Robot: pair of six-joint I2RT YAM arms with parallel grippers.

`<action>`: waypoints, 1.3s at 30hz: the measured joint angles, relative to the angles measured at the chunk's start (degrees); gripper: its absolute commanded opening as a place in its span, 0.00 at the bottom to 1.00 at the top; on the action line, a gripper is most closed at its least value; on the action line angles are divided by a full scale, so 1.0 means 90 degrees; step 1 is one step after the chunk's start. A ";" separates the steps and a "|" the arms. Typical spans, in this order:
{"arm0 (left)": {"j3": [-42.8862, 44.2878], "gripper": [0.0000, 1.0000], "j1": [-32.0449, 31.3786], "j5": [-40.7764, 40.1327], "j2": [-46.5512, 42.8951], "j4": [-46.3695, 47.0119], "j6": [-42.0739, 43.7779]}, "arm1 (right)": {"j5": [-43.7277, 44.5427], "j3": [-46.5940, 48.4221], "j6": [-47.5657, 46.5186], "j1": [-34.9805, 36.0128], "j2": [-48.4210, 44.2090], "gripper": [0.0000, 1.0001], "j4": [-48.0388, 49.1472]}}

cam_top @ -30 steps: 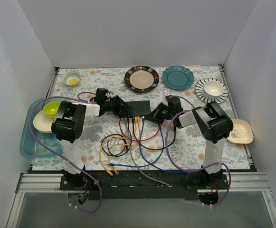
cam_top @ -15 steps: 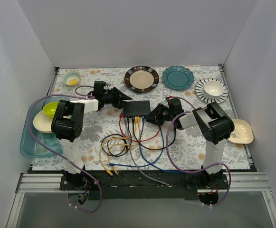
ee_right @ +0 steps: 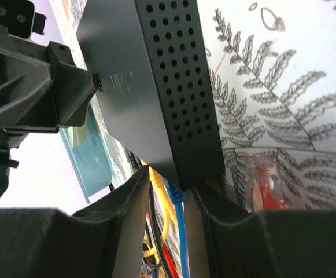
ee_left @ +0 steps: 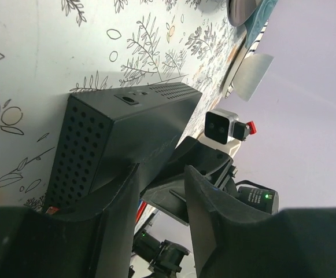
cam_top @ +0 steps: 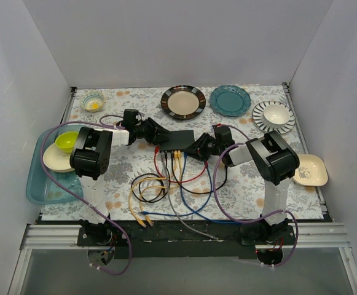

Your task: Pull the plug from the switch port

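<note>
floral cloth [cam_top: 123, 166], switch [cam_top: 178, 139] crosswise, sockets [cam_top: 177, 149] nearward

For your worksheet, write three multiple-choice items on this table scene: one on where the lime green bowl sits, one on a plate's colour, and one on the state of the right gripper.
1. Where is the small lime green bowl?
A. on a square cream dish
B. in the pale blue-green plastic tray at the table's left edge
C. upside down on a chair

2. What colour is the round glazed plate just right of the dark-rimmed round plate?
A. teal
B. red
C. yellow

3. How do the right gripper's jaws stand?
A. pressed shut
B. apart
C. clamped on a spoon

Answers:
1. B, the top view shows the bowl inside the tray.
2. A, its glaze is teal all over.
3. B, in the right wrist view a yellow cable and a blue cable by the flat matte black switch show through the gap.
</note>
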 measured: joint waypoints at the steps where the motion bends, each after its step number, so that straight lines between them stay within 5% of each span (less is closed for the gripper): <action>1: -0.0002 0.36 0.0000 0.0002 0.0000 0.0000 0.0017 | 0.0022 0.0017 0.0061 0.0007 0.0032 0.37 0.0039; 5: -0.0010 0.36 0.0000 0.0010 0.0000 0.0002 0.0070 | 0.0068 0.0119 0.0236 0.0034 0.0136 0.32 0.0087; 14: -0.0131 0.36 0.0005 0.0112 -0.0005 0.0170 0.0134 | 0.0136 0.0151 0.0415 0.0097 0.0308 0.01 0.0381; 30: -0.0284 0.36 0.0005 0.0221 -0.0002 0.0452 -0.0063 | -0.0675 -0.0580 -0.0537 0.0221 0.0017 0.01 0.0675; 36: -0.0318 0.36 0.0056 0.0236 -0.0002 0.0515 -0.0083 | -0.0151 -0.0976 -0.1438 -0.0017 -0.1081 0.01 -0.0763; 39: -0.0325 0.36 0.0097 0.0265 -0.0002 0.0503 -0.0070 | 0.0597 -0.0903 -0.2106 -0.0189 -0.1722 0.37 -0.1909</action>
